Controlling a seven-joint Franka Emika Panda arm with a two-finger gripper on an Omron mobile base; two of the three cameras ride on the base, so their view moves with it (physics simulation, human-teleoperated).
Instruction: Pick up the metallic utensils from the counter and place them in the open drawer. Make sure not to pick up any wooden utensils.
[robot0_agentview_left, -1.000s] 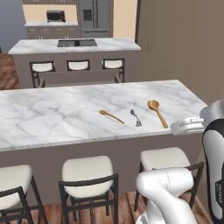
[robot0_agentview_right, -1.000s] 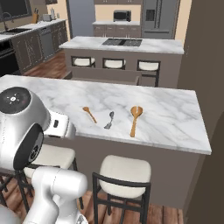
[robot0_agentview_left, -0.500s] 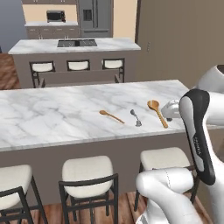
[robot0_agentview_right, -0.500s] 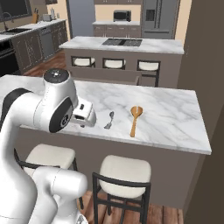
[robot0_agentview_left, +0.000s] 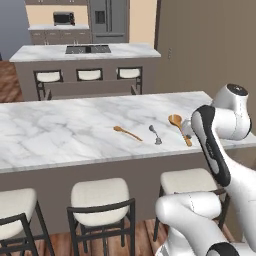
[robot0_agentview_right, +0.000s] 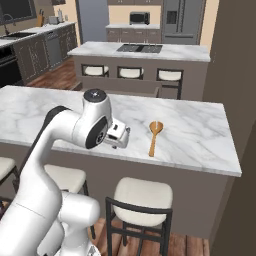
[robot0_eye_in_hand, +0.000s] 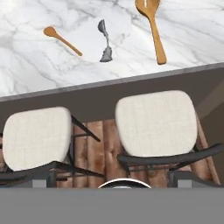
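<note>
On the white marble counter (robot0_agentview_left: 60, 135) (robot0_agentview_right: 195, 135) (robot0_eye_in_hand: 35, 65) lies a short silver-grey metallic spoon (robot0_agentview_left: 155, 135) (robot0_eye_in_hand: 105, 41). A small thin wooden spoon (robot0_agentview_left: 126, 132) (robot0_eye_in_hand: 62, 39) lies to its left. A longer wooden spoon with a broad bowl (robot0_agentview_left: 179, 127) (robot0_agentview_right: 154, 137) (robot0_eye_in_hand: 152, 28) lies to its right. My gripper (robot0_agentview_right: 121, 140) hangs over the counter's front edge, just short of the spoons, and holds nothing. Its fingertips are visible in the hand view. The open drawer is just beyond the counter's far edge.
Cushioned bar stools (robot0_agentview_left: 102, 195) (robot0_eye_in_hand: 155, 120) (robot0_eye_in_hand: 37, 135) stand under the counter's front edge. A second marble island with a cooktop (robot0_agentview_left: 85, 55) and more stools is behind. Tall brown cabinetry (robot0_agentview_left: 210, 45) rises at the right.
My arm has swung up and forward from beside the base, carrying the hand to the counter's front edge near the spoons. The utensils have not moved.
</note>
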